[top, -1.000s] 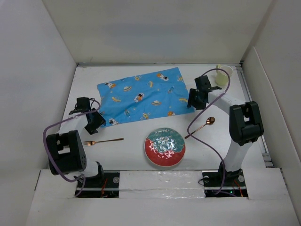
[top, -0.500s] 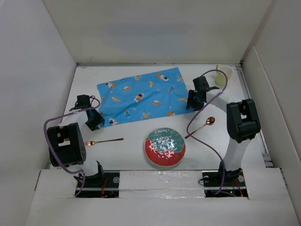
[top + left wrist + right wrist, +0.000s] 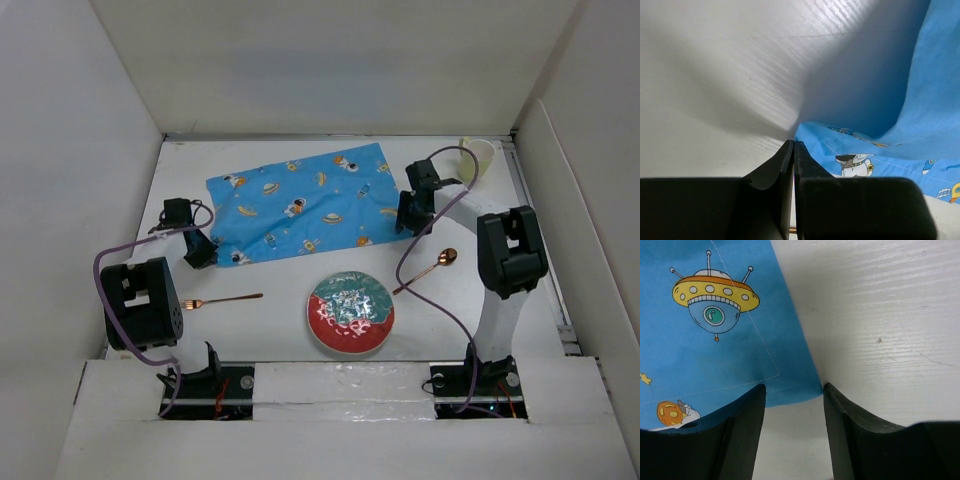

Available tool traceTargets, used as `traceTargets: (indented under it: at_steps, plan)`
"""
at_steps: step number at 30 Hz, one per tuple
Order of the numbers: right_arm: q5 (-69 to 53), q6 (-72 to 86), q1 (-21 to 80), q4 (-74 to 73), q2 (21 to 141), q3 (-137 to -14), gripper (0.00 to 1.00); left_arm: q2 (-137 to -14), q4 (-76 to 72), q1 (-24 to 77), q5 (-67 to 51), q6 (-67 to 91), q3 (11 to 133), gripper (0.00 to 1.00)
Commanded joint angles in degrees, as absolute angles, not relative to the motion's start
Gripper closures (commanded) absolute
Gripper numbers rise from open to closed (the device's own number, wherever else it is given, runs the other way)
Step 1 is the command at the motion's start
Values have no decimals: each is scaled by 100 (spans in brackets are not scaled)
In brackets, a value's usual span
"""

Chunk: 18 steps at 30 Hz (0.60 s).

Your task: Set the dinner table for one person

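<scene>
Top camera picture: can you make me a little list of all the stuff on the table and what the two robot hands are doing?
table: white, everything sits on it
placemat: blue with astronauts, far side, a bit crooked
plate: red and teal, near side, off the placemat
fork: left of the plate
spoon: right of the plate
cup: pale, far right corner
left gripper: shut, seemingly pinching the placemat's near left corner
right gripper: open, fingers either side of the near right corner
</scene>
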<state>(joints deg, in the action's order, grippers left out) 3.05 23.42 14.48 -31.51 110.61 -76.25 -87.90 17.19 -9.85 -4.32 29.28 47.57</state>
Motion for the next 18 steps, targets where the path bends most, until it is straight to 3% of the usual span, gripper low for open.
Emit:
traceTargets:
  at_steps: [1, 11, 15, 18]
  plan:
    - [405, 2356, 1556, -3480, 11250, -7945, 46, -8517, 1565, -993, -483, 2944, 4931, 100]
    - [149, 2434, 1503, -3569, 11295, -8025, 91, -8131, 1380, -993, -939, 3172, 5185, 100]
    - [325, 2514, 1503, -3393, 10733, -7893, 100, -7955, 1433, -993, -1142, 3243, 5562, 100]
    - [369, 2391, 1556, -3567, 9865, -8076, 100, -7770, 1590, -993, -1248, 3296, 6326, 100]
